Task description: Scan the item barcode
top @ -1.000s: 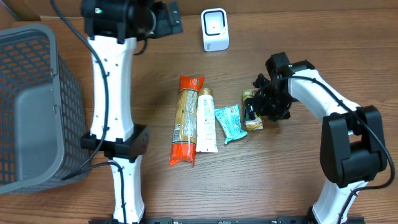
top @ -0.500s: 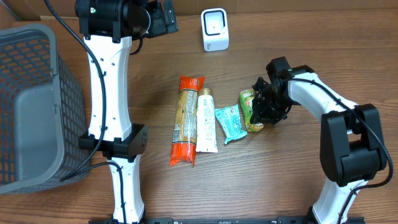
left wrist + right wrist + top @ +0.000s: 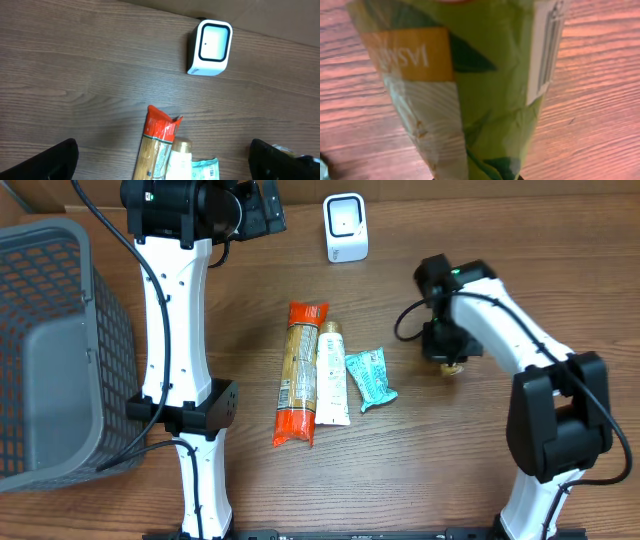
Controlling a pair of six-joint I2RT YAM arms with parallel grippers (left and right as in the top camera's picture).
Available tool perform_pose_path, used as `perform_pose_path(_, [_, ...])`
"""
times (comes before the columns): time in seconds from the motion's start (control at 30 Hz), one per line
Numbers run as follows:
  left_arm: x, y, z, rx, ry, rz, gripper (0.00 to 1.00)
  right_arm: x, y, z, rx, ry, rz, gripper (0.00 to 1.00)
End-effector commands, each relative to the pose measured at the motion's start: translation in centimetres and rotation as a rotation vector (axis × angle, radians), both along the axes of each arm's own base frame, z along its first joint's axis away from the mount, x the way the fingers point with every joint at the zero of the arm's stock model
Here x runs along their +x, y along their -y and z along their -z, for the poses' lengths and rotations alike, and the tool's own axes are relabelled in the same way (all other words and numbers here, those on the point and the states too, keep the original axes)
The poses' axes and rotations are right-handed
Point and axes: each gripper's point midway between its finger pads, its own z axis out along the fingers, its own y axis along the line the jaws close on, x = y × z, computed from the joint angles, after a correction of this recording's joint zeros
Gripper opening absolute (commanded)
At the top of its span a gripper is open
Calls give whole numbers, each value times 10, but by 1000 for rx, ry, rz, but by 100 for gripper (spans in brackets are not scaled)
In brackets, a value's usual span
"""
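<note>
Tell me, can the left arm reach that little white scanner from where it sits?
Probably yes: the scanner stands near the open, empty left fingers, with only bare table between them.

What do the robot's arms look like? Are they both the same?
Yes, they match. The left arm and the right arm are both made of smooth white tubes joined by chunky black joints. Thin black cables loop along each one.
</note>
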Motion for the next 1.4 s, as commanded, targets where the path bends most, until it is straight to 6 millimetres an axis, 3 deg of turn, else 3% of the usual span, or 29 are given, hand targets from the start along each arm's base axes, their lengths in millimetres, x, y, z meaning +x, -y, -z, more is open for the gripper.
perform_pose_path(0.0, [-2, 2, -1, 17, 3, 23, 100, -6, -9, 14, -153, 32, -31, 7])
perform_pose_path(0.03, [-2, 2, -1, 17, 3, 23, 100, -9, -12, 20, -222, 30, -61, 20])
perform_pose_path(0.23, [-2, 2, -1, 17, 3, 23, 100, -19, -46, 24, -225, 34, -159, 58])
perform_pose_path(0.27, [-2, 2, -1, 17, 3, 23, 100, -25, -56, 27, -186, 11, -180, 63])
perform_pose_path(0.37, [-2, 2, -1, 17, 3, 23, 99, -34, -84, 29, -39, -49, -221, 65])
perform_pose_path(0.5, [-2, 2, -1, 17, 3, 23, 100, -21, -94, 0, 80, 1, -200, 66])
perform_pose_path(0.53, [-2, 2, -1, 17, 3, 23, 100, -12, -92, -20, 132, 45, -170, 68])
perform_pose_path(0.63, [-2, 2, -1, 17, 3, 23, 100, 1, -82, -55, 271, 119, -90, 78])
perform_pose_path(0.77, [-2, 2, -1, 17, 3, 23, 100, 9, -66, -75, 453, 123, -71, 89])
perform_pose_path(0.87, [-2, 2, -1, 14, 3, 24, 100, 11, -55, -59, 526, 91, -30, 90])
perform_pose_path(1.1, [-4, 12, -1, -32, -4, 58, 100, -14, -69, -6, 644, 15, -9, 91])
perform_pose_path(1.37, [2, -7, -5, -21, 18, 78, 100, -25, -78, 39, 717, 42, 32, 89])
